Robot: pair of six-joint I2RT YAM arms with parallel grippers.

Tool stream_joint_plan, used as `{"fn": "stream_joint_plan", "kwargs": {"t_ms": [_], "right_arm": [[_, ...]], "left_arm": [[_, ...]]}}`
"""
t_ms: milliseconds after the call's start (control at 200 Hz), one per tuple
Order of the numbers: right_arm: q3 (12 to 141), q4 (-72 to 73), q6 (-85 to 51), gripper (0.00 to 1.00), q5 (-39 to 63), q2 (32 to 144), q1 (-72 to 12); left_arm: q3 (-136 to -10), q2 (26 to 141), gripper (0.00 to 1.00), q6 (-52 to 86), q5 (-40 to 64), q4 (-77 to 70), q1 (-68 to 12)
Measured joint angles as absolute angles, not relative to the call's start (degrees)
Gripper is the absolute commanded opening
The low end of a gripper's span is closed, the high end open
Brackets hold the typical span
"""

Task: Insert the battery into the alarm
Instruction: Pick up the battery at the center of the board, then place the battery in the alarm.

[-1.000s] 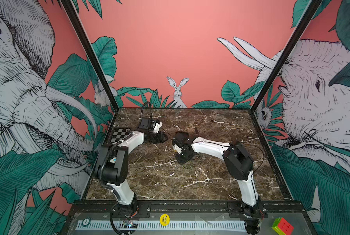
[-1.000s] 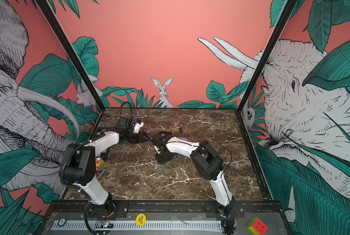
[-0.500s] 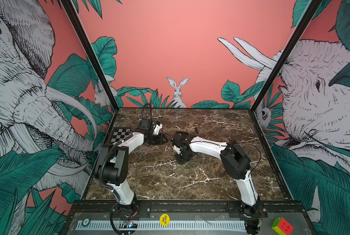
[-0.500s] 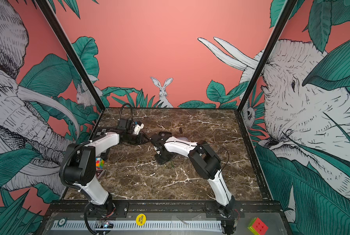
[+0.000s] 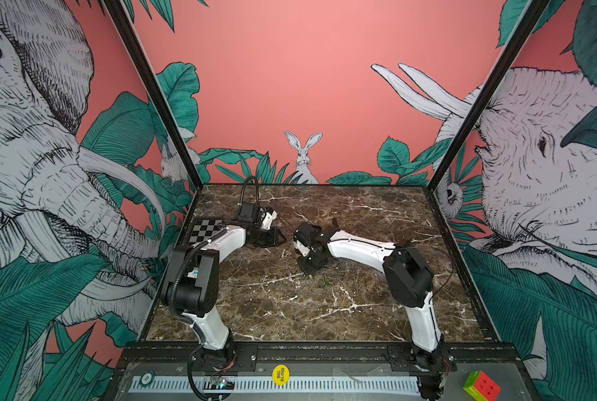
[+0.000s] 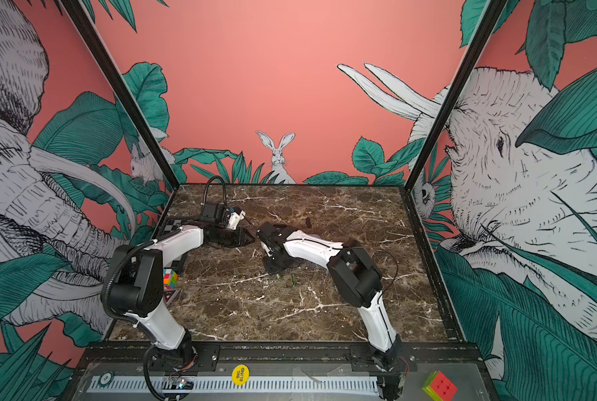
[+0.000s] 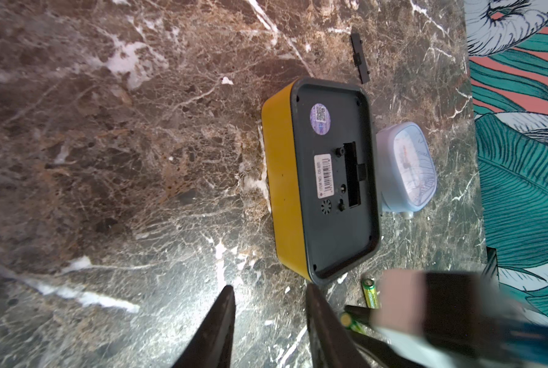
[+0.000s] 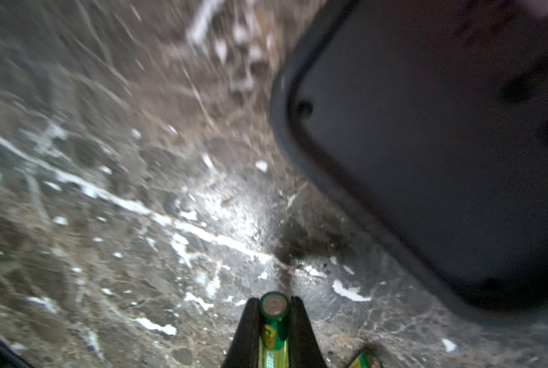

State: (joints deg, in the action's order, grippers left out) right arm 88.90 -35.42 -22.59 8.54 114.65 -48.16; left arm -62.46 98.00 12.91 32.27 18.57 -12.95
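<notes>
The alarm (image 7: 327, 178) is yellow with a dark grey back and lies face down on the marble, its battery slot (image 7: 353, 173) uncovered. Its back (image 8: 441, 143) also fills one side of the right wrist view. My right gripper (image 8: 274, 306) is shut on a green battery (image 8: 273, 318) just above the table, close to a corner of the alarm. In both top views it (image 5: 308, 270) points down at the table. My left gripper (image 7: 268, 291) is open and holds nothing; it hovers beside the alarm's near corner. The arms hide the alarm in both top views.
A second green battery (image 7: 371, 293) lies on the marble by the right gripper. The black battery cover (image 7: 360, 59) lies beyond the alarm. A light blue clock (image 7: 406, 167) stands against the alarm's far side. A checkerboard (image 5: 205, 231) and a colour cube (image 6: 169, 277) sit at the left edge.
My right gripper's jaws have closed on the green battery, and that arm has risen slightly. The left arm has stayed still.
</notes>
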Motion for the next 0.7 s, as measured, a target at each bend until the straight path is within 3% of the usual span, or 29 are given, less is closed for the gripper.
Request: {"fn": "stream_joint_plan", "kwargs": {"t_ms": [160, 320, 700], "right_arm": [[84.7, -18.7, -25.6, 0.03, 6.7, 107.0, -42.1], [83.8, -4.8, -27.3, 0.01, 3.4, 110.1, -38.2], [76.5, 7.2, -28.1, 0.00, -1.7, 115.3, -39.2]], "left_arm": [[-63.4, 97.8, 0.39, 13.3, 32.2, 18.4, -13.0], [-64.1, 97.5, 0.39, 13.5, 32.2, 18.3, -13.0], [-64.7, 97.3, 0.39, 13.7, 31.6, 18.7, -13.0]]}}
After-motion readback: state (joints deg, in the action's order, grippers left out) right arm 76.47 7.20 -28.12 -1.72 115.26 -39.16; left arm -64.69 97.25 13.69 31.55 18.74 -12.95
